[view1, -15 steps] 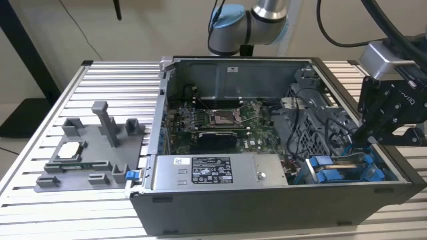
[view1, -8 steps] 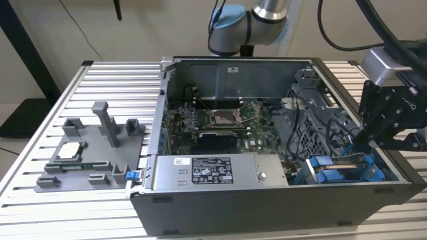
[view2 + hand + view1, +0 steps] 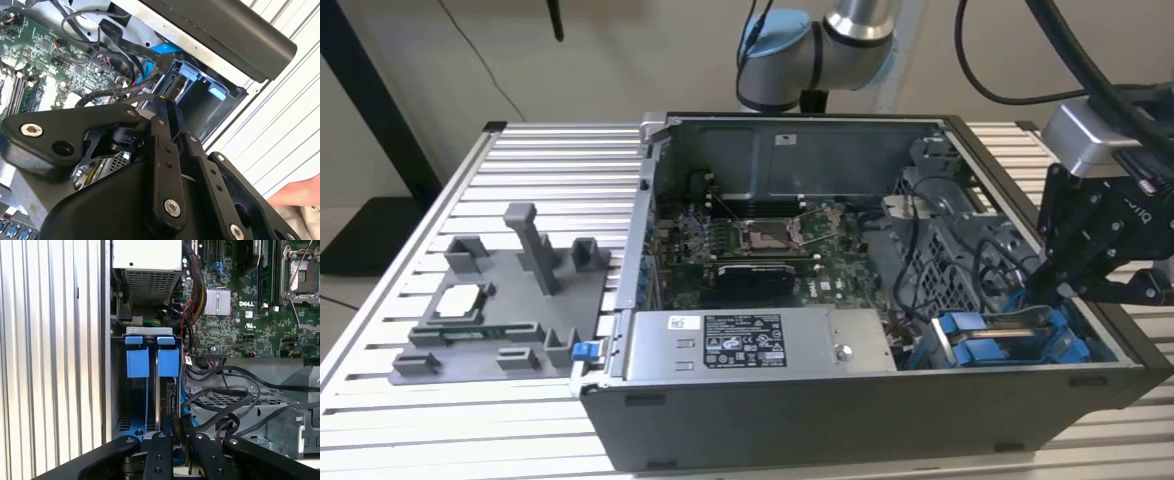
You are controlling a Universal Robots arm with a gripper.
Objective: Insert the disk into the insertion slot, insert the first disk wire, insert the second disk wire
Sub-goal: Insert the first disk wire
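Blue-framed disk seated edge-on in insertion slot. Long axis pointing straight away from gripper; near end just ahead of gripper, black wires alongside. Gripper clenched.

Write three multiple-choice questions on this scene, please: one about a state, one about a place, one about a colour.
1. How is the case?
A. shut
B. overturned
C. open, board showing

2. Where is the gripper?
A. away from the case
B. over the cage, at the exterior view's right
C. at the case's end on the exterior view's left

3. What colour are the cage's tabs?
A. blue
B. red
C. yellow

Answers:
1 C, the board lies bare in the exterior view.
2 B, the exterior view shows it above that end.
3 A, both tabs are bright blue in the first wrist view.
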